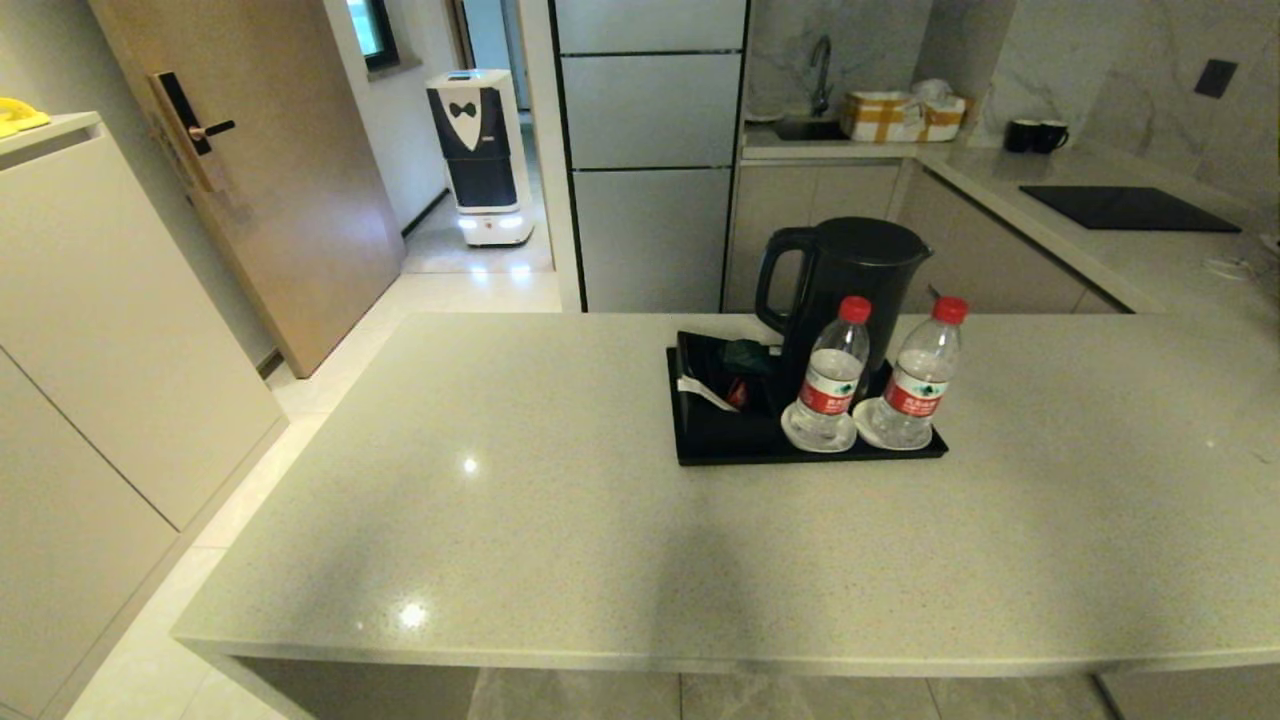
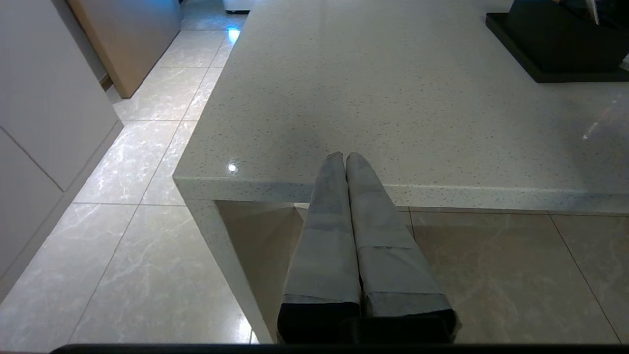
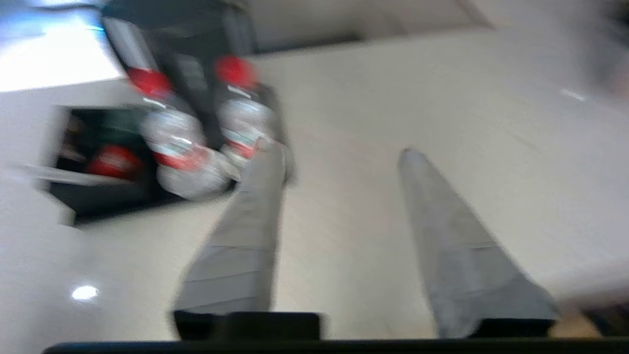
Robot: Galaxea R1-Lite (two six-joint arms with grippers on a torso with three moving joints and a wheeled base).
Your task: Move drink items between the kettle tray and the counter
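A: What's the biggest thing in front of the robot?

B: The counter [image 1: 560, 520], a pale speckled stone top that fills most of the head view. A grey worktop [image 1: 1120, 255] with a black cooktop [image 1: 1130, 208] and two mugs [image 1: 1035, 135] lies behind it on the right.

A: And on the counter?

B: The tray [image 1: 720, 440], black and low-rimmed, sits toward the far right part. A black kettle [image 1: 845, 275] stands at its back. Dark sachets [image 1: 735, 365] lie in the tray's left part.

A: Where are the bottles?

B: Both are upright on the tray's front right, each on a white coaster. The left bottle [image 1: 830, 375] and the right bottle [image 1: 920, 375] stand just beside each other, apart, in front of the kettle.

A: The grippers?

B: Neither shows in the head view. The left gripper [image 2: 345, 157] hangs at the counter's near edge, well away from the tray, its fingers pressed together and holding nothing. The right gripper [image 3: 341, 152] is over the counter, to the right of the tray; its fingers stand apart with bare stone between them. That view is blurred, but the bottles are clearly ungripped.
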